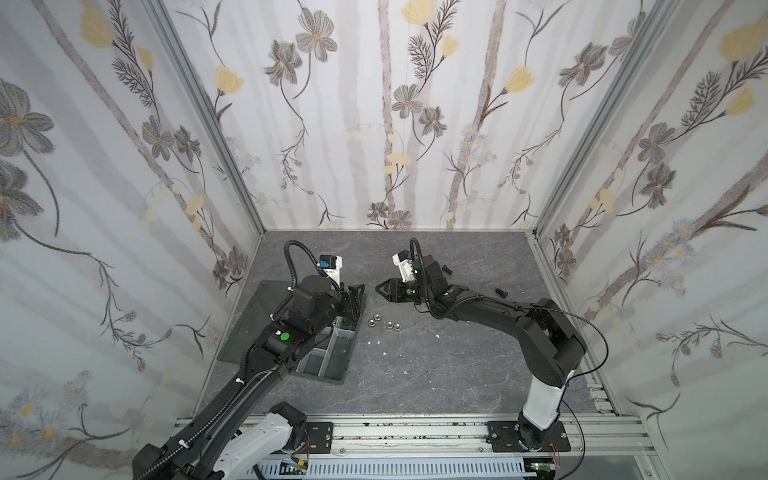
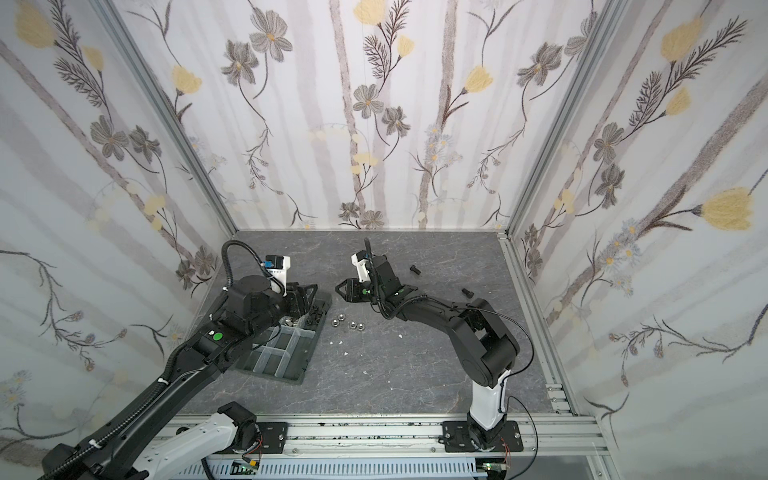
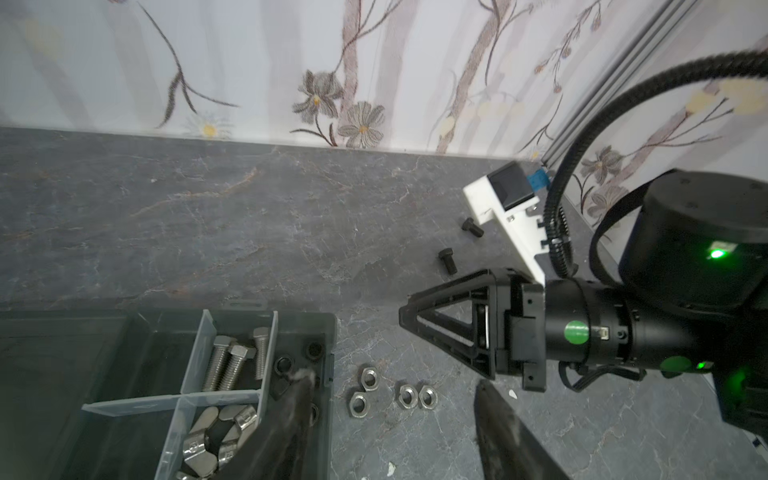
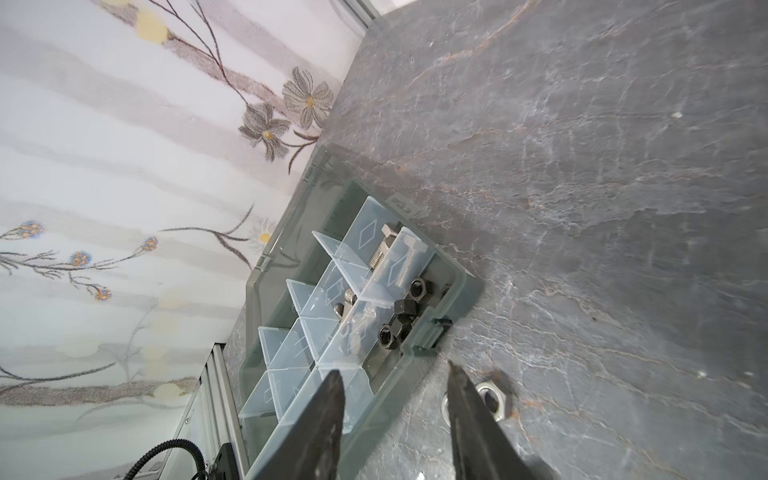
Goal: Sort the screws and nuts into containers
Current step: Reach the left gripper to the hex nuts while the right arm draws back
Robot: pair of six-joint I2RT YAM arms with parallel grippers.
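**Most bits are sorted, six are left**

The tray (image 1: 322, 377) sits on the left part of the table (image 1: 436, 374), partly under the left arm (image 1: 257, 374). The left wrist view shows three pockets with things in them. One has silver screws (image 3: 232, 365), the next has black nuts (image 3: 284, 365), and another has wing nuts (image 3: 216, 432). The near pockets (image 2: 270, 363) look empty in both top views. I think a good part of the job is done.

Six bits are not in the tray yet. Four silver nuts (image 1: 390, 325) lie on the table just beside the tray. Two black screws (image 1: 448, 269) lie well apart from it, out past the right arm (image 1: 498, 316).

The left gripper (image 3: 391, 379) is open and holds nothing. One finger (image 3: 295, 399) hangs over the black nuts and the other is over the table. The right gripper (image 4: 395, 370) is open and empty too. It is near the tray's corner, with a silver nut just beside one finger (image 4: 469, 407).

The table is dark grey like stone, with thin pale lines and a few white flecks (image 1: 379, 342). The flat lid (image 1: 249, 316) lies on the far side of the tray from the nuts. Walls (image 1: 374, 124) with flower paper stand on three sides. A metal rail (image 1: 415, 432) at the front holds both arms.
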